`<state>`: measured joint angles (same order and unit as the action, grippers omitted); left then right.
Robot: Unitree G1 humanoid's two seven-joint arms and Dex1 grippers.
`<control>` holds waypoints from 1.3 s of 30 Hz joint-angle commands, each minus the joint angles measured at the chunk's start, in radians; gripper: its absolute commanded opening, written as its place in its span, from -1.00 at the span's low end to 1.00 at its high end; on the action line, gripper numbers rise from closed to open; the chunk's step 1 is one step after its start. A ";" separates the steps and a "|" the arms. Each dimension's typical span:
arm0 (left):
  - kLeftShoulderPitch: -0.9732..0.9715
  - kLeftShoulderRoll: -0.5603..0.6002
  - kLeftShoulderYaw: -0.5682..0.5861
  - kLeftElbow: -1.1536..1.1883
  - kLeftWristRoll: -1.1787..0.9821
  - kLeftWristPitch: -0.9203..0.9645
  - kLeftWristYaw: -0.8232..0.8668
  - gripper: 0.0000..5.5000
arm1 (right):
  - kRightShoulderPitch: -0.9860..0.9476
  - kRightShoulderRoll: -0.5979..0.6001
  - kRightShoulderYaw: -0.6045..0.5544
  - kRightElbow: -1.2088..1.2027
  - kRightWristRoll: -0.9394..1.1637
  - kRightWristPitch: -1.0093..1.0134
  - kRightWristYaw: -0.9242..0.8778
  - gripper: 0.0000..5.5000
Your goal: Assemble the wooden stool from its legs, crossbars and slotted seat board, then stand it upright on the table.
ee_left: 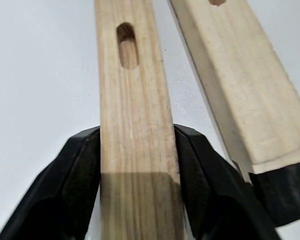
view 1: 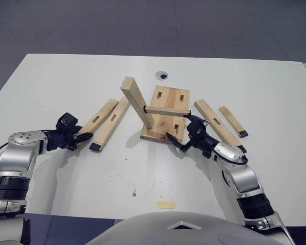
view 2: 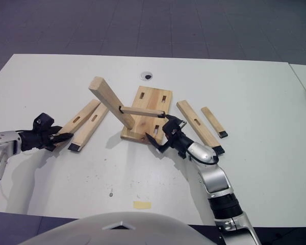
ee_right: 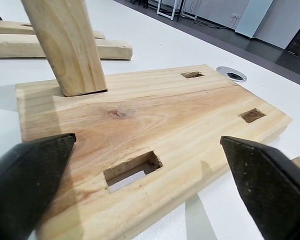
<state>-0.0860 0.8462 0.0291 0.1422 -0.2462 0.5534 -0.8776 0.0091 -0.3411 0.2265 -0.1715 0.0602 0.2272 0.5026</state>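
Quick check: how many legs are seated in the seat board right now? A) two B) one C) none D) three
B: a single leg stands tilted in the seat board, and its other three slots are empty.

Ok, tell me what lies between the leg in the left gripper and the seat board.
One thing: a second loose leg lies flat beside the held leg in the left gripper, on its seat board side.

You're in an office-like room. Grey carpet tiles (view 1: 143,25) lie up top, and the white table (view 1: 51,87) has a cable grommet (view 1: 162,75).
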 commanded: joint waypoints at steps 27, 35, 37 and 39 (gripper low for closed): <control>-0.440 -0.197 -0.167 -0.546 0.249 -0.165 0.357 -0.26 | -0.566 0.231 -0.555 0.020 1.332 0.555 -0.395 0.96; -0.417 -0.242 -0.204 -0.607 0.232 -0.097 0.322 -0.26 | -0.629 0.248 -0.528 0.054 1.324 0.514 -0.379 0.96; -0.415 -0.260 -0.199 -0.630 0.216 -0.059 0.327 -0.26 | -0.650 0.246 -0.520 0.080 1.298 0.500 -0.354 0.89; -0.415 -0.270 -0.197 -0.646 0.208 -0.037 0.325 -0.26 | -0.658 0.243 -0.514 0.100 1.279 0.492 -0.333 0.78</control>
<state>-0.5097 0.5924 -0.1655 -0.4867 -0.0276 0.4853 -0.5447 -0.6265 -0.0939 -0.2969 -0.0937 1.3598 0.7288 0.1509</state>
